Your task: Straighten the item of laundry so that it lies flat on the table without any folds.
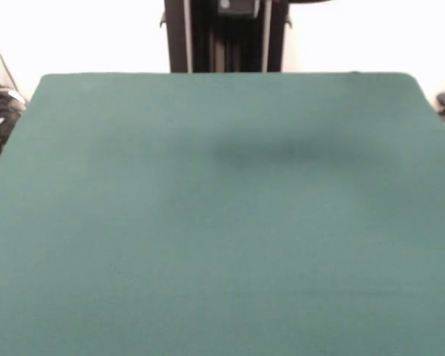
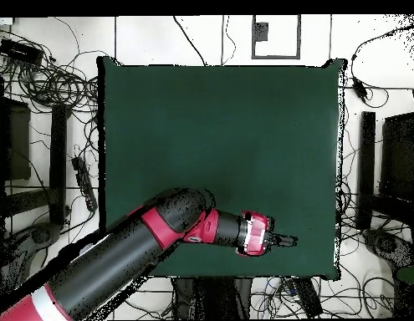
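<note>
The table [image 1: 222, 245] is covered in plain dark green cloth and fills the front view; it also shows in the overhead view [image 2: 218, 134]. The blue item of laundry shows in neither view. My gripper [image 2: 285, 241] shows only in the overhead view, at the end of the red and black arm [image 2: 151, 242]. It hangs over the table's edge nearest the robot's base, right of the middle. It is shut. In the front view the arm is out of the picture and only a faint shadow [image 1: 282, 150] lies on the cloth.
The black pedestal [image 1: 224, 35] stands behind the table's far edge. In the overhead view, tangled cables [image 2: 51, 79] lie on the floor left of the table, and dark equipment [image 2: 390, 175] stands to its right.
</note>
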You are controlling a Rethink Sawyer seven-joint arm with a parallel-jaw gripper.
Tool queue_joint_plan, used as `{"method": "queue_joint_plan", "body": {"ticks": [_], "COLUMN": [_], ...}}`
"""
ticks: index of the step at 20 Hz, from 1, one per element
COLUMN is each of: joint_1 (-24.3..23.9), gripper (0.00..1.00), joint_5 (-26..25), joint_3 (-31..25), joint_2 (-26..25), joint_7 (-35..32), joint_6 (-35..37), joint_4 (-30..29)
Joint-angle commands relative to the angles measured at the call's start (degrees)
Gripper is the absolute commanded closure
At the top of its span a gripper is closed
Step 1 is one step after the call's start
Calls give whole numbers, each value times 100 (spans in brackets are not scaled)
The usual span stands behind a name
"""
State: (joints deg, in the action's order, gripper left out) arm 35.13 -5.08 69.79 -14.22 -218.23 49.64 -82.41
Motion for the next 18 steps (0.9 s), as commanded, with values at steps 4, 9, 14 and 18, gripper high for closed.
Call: {"method": "queue_joint_plan", "body": {"ticks": [4, 9, 14, 18], "joint_1": [241, 263, 291, 364], "gripper": [100, 100, 100, 100], "joint_5": [1443, 2030, 2492, 2876], "joint_3": [-567, -490, -272, -187], "joint_2": [-1003, -1456, -1966, -2270], "joint_7": [-2412, -2607, -2600, -2601], "joint_6": [-118, -347, -207, -307], "joint_4": [127, 285, 525, 559]}}
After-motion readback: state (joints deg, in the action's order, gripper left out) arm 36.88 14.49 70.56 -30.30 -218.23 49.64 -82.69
